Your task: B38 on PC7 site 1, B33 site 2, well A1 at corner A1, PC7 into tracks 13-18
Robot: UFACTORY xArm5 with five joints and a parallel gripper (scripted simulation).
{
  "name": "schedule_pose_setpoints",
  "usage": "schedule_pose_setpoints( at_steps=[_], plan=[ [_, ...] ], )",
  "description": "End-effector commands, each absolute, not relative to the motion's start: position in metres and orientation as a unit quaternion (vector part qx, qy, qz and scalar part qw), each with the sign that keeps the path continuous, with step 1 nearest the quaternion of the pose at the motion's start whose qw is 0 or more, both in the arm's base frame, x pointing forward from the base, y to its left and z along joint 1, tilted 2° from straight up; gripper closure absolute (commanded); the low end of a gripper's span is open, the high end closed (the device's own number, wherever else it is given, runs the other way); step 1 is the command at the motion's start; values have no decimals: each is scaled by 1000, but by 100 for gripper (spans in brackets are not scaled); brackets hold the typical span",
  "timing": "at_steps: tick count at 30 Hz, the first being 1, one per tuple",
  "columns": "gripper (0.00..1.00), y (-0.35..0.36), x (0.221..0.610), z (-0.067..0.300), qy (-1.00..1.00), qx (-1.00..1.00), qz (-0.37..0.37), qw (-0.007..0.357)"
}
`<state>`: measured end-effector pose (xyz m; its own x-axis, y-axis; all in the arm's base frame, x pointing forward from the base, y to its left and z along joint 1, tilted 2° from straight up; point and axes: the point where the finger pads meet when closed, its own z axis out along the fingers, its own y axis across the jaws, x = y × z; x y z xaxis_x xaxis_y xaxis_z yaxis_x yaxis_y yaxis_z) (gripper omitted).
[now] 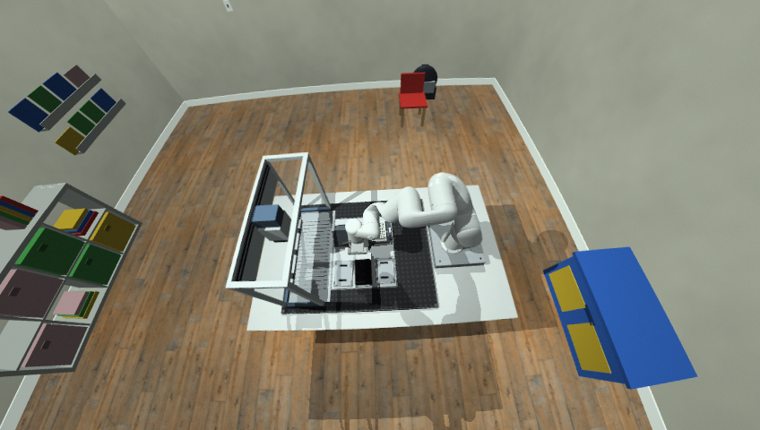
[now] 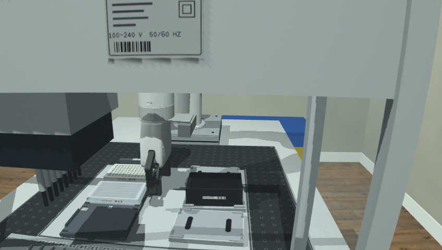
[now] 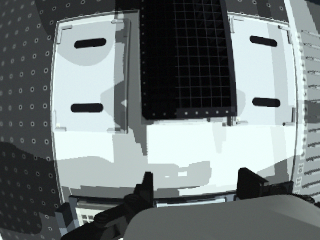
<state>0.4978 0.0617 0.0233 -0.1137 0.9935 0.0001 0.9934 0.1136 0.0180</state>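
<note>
Two plates already ride on the carrier [image 1: 341,236] [image 2: 100,220] [image 3: 74,206]: the white one with large wells [image 1: 384,232] [image 2: 125,171] [image 3: 87,217] at the handle end, and the fine-welled one [image 2: 116,189] [image 3: 187,204] in the middle. Both look level to us, though we cannot confirm full seating or the A1 corners from these views. The third site is bare, as asked, and the black block [image 1: 363,272] [image 2: 213,188] [image 3: 187,60] sits in its middle nest, with the near nest [image 1: 384,271] [image 2: 198,169] [image 3: 90,75] and the far nest [image 1: 342,274] [image 2: 207,221] [image 3: 262,75] on either side holding nothing. What we have left, in our judgement, is the loading itself: the carrier lies on the surface [image 2: 164,213] [image 3: 200,145] in front of the rails [image 1: 315,239] [image 3: 312,160], so it must be lined up with tracks 13 to 18 and pushed in until the lamp lights. We cannot make out that lamp. Our end effector [image 2: 154,190] [image 3: 196,184] is spread wide with nothing between its fingers, low beside the fine-welled plate, and should be kept off both plates before any push begins
</note>
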Motion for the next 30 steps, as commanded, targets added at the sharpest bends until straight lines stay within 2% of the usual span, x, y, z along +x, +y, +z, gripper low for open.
schedule_pose_setpoints(
  at_steps=[1,30],
  plan=[
    [0,62,500,19,746,666,15,0],
    [0,62,500,1,746,666,15,0]
  ],
)
